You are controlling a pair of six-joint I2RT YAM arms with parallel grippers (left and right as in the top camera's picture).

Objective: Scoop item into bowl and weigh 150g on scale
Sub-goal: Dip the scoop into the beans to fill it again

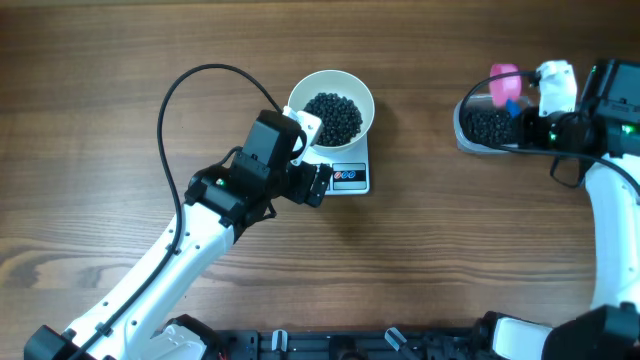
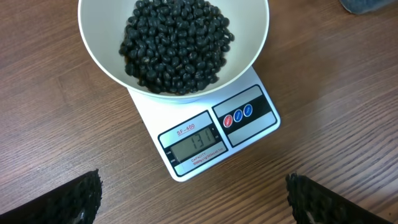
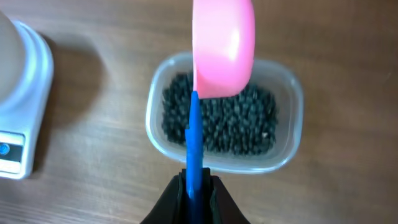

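The white bowl [image 1: 330, 78] [image 2: 99, 50] stands on the scale [image 1: 350, 178] [image 2: 146, 112], holding a heap of black beans [image 1: 333, 117] [image 2: 177, 40]. The display [image 2: 198, 142] reads 131. My left gripper [image 1: 312, 170] [image 2: 196, 199] hovers by the scale's display edge, open wide with nothing between its fingers. At the right, my right gripper [image 1: 528, 112] [image 3: 199, 186] is shut on the blue handle [image 3: 194, 143] of a pink scoop [image 1: 503, 80] [image 3: 224, 46]. The scoop hangs over a clear tub [image 1: 462, 135] [image 3: 286, 81] of more beans [image 3: 230, 121].
A black cable [image 1: 175, 95] loops over the table left of the bowl. The left arm [image 1: 170, 270] runs from the front edge up to the scale. The right arm [image 1: 610, 230] stands along the right edge.
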